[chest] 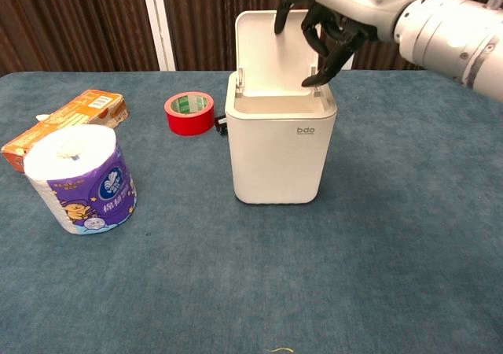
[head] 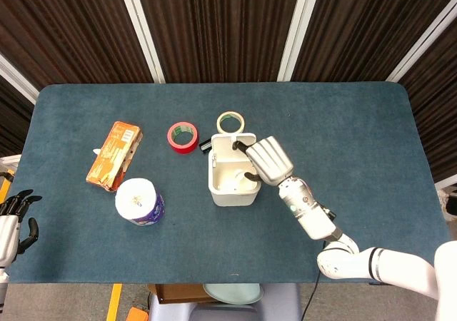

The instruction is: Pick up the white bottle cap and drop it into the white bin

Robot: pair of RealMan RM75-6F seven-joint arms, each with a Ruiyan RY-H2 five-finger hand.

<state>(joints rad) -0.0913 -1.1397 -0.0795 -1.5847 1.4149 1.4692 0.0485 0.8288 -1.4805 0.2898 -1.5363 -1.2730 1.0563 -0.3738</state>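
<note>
- Head view: right hand (head: pixel 268 159) hovers over the open white plastic bin w/ flip-up lid (head: pixel 233 194), fingers spread, nothing in them – released.
- Small pale round shape on the bin floor near the right wall is prob. the white bottle cap (head: pixel 248 180); too small to be sure.
- Left hand (head: pixel 13 220) sits off the table's left edge, fingers apart, empty.
- Also on the blue felt table (head: pixel 343 121): red tape roll (head: pixel 182 136), pale tape ring (head: pixel 230 123), orange snack box (head: pixel 113 154), toilet-paper roll w/ purple wrap (head: pixel 139 201).
- Chest view: right hand (chest: pixel 326 20) sits just above the bin rim (chest: pixel 281 114), dark fingertips (chest: pixel 310 79) pointing down right by the upright lid. No cap visible; bin interior hidden from here.
- Risk: pulling back low or sideways could catch a finger on lid or rim, slamming the lid or tipping the light bin. Lifting straight up first looks safer.
</note>
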